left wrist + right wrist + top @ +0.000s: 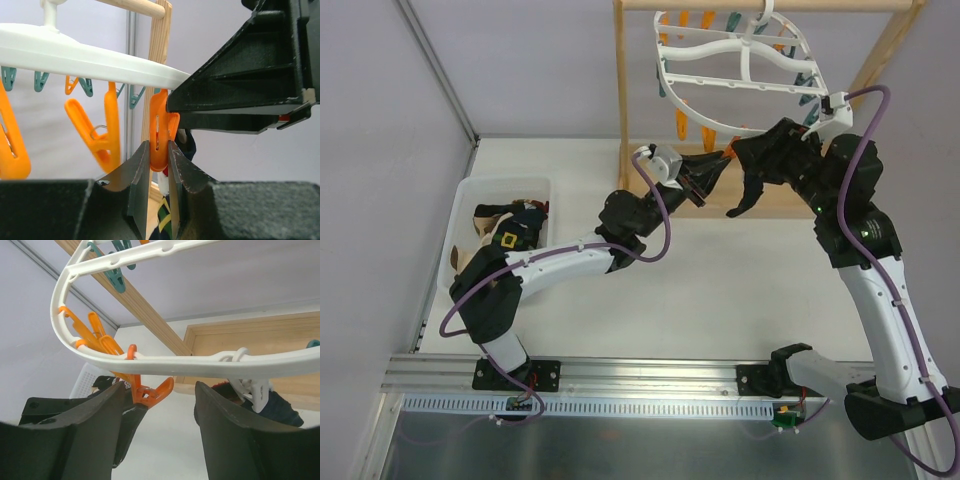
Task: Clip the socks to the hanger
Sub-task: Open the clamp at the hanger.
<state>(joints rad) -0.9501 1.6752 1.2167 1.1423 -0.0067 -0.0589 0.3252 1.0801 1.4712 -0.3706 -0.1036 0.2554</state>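
The left gripper (159,147) is seen closed on a small orange plastic peg (159,125) that is hung under the large white plastic oval hanger (75,52). A dark sock (165,221) with yellow-green marks is seen just below the peg, between the fingers. The right gripper (160,390) is held open, with the peg's lower end between its fingers. More limp socks (520,222) are seen in a white plastic bin (506,182), well to the left of the left gripper.
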